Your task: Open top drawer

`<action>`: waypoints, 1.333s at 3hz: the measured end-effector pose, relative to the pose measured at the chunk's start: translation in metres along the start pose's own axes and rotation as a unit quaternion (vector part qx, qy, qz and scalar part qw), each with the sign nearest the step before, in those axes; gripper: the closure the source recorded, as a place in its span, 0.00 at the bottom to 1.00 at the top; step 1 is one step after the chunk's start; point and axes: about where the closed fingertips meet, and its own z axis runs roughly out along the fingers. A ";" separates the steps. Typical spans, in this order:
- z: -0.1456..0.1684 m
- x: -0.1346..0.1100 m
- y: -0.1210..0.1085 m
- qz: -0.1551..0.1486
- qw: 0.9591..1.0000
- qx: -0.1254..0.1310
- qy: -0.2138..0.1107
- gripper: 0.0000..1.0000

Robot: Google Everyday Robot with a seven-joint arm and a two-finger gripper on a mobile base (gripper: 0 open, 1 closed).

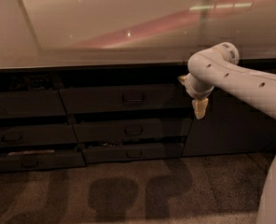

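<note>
Glossy countertop (105,27) over lower drawers (133,130), floor (128,195) w/ shadows.

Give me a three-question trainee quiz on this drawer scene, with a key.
1. True or false: the hand is touching the top drawer's handle.
2. In the picture, the hand sits where relative to that handle? A) to its left B) to its right C) directly on it
3. Fill in: below the top drawer, in the same column, are ___ more drawer fronts.

Key: 1 false; 2 B; 3 two.
</note>
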 end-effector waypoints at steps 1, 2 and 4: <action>0.003 -0.001 0.000 -0.007 0.998 0.007 -0.066 0.00; 0.004 -0.002 0.001 -0.007 0.989 0.017 -0.146 0.00; 0.000 -0.004 -0.006 -0.025 0.986 0.028 -0.162 0.00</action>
